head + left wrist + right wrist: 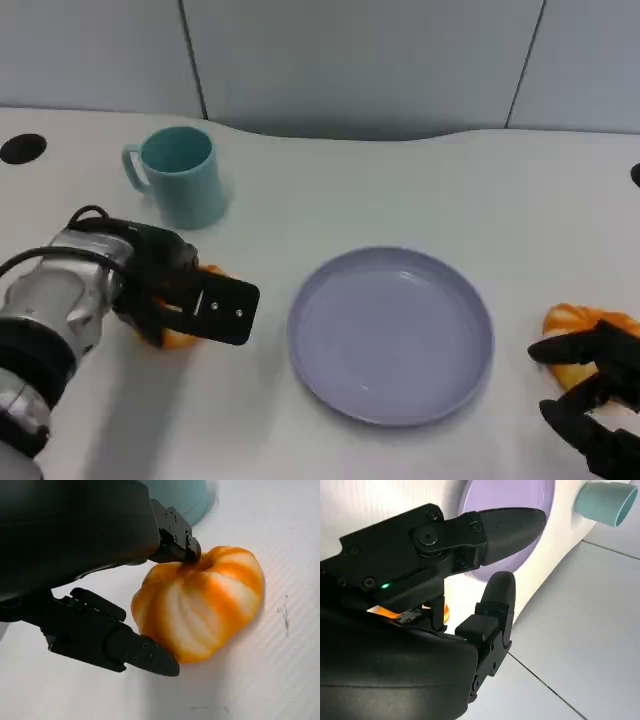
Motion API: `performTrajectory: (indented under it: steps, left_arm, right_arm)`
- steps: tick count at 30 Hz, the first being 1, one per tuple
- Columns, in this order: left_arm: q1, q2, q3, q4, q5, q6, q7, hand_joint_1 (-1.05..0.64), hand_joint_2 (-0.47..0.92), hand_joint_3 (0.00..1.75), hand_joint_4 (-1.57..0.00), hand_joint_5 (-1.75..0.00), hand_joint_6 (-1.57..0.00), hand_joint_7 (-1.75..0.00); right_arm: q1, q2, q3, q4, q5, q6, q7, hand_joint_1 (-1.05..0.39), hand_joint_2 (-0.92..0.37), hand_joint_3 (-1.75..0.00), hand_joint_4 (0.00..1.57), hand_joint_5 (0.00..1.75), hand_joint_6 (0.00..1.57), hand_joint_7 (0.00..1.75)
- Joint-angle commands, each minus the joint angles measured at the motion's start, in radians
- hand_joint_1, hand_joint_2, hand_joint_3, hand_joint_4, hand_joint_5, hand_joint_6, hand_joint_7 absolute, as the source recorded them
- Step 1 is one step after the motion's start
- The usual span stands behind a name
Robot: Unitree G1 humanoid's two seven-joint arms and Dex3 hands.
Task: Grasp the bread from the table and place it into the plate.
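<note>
A lavender plate (390, 335) sits mid-table. To its left, the left hand (190, 300) has its fingers (145, 655) open around an orange bread roll (200, 602) resting on the table. A teal mug (180, 175) stands behind that hand. Right of the plate, the right hand (595, 395) hovers with fingers apart beside a second roll (580, 335), holding nothing.
</note>
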Motion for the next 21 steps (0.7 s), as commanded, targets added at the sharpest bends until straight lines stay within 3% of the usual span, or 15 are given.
performTrajectory:
  steps: [1,8,10,12,13,15,19,20,21]
  left_arm:
    - [-0.024,-0.018,-0.002,0.074,-0.017,-0.019,0.055,-0.38,0.77,0.00,-0.08,-0.20,-0.25,-0.01]
    - [-0.034,-0.029,-0.016,0.152,-0.028,-0.065,0.160,-0.33,0.76,0.01,-0.24,-0.31,-0.46,-0.10]
    - [-0.036,-0.035,-0.019,0.165,-0.030,-0.055,0.173,-0.33,0.79,0.01,-0.26,-0.46,-0.52,-0.15]
    - [-0.040,-0.040,-0.021,0.175,-0.033,-0.048,0.176,-0.33,0.82,0.00,-0.18,-0.78,-0.46,-0.39]
    - [-0.038,-0.039,-0.016,0.177,-0.038,-0.055,0.187,-0.33,0.82,0.00,-0.16,-0.84,-0.43,-0.47]
    - [-0.035,-0.035,-0.012,0.179,-0.046,-0.066,0.209,-0.24,0.84,0.00,-0.17,-1.25,-0.28,-1.03]
    - [-0.040,-0.039,-0.001,0.193,-0.062,-0.068,0.233,-0.19,0.88,0.01,-0.26,-1.62,-0.31,-1.31]
    - [-0.043,-0.043,-0.006,0.199,-0.058,-0.065,0.246,-0.19,0.90,0.01,-0.34,-1.68,-0.35,-1.35]
    - [-0.045,-0.046,-0.009,0.204,-0.056,-0.063,0.257,-0.19,0.91,0.02,-0.46,-1.72,-0.34,-1.54]
  right_arm:
    - [-0.011,-0.010,-0.013,0.000,0.026,-0.011,0.009,-0.30,-0.92,-0.32,0.55,1.29,0.51,0.93]
    - [-0.014,-0.018,-0.015,-0.010,0.024,-0.008,0.012,-0.30,-0.92,-0.33,0.53,1.33,0.50,0.95]
    - [-0.015,-0.020,-0.017,-0.006,0.019,-0.018,0.007,-0.30,-0.92,-0.33,0.53,1.34,0.50,0.95]
    - [-0.016,-0.022,-0.017,-0.002,0.014,-0.026,0.004,-0.31,-0.92,-0.33,0.54,1.35,0.50,0.96]
    - [-0.017,-0.022,-0.018,0.000,0.012,-0.031,0.000,-0.31,-0.92,-0.33,0.54,1.36,0.50,0.96]
    - [-0.016,-0.021,-0.020,-0.002,0.009,-0.033,-0.004,-0.29,-0.92,-0.33,0.53,1.35,0.50,0.96]
    - [-0.019,-0.021,-0.022,0.000,0.010,-0.038,-0.009,-0.28,-0.92,-0.33,0.53,1.34,0.50,0.95]
    - [-0.018,-0.021,-0.024,0.001,0.015,-0.043,-0.009,-0.28,-0.92,-0.33,0.53,1.34,0.49,0.95]
    - [-0.017,-0.021,-0.024,0.001,0.018,-0.046,-0.008,-0.28,-0.92,-0.32,0.53,1.33,0.49,0.95]
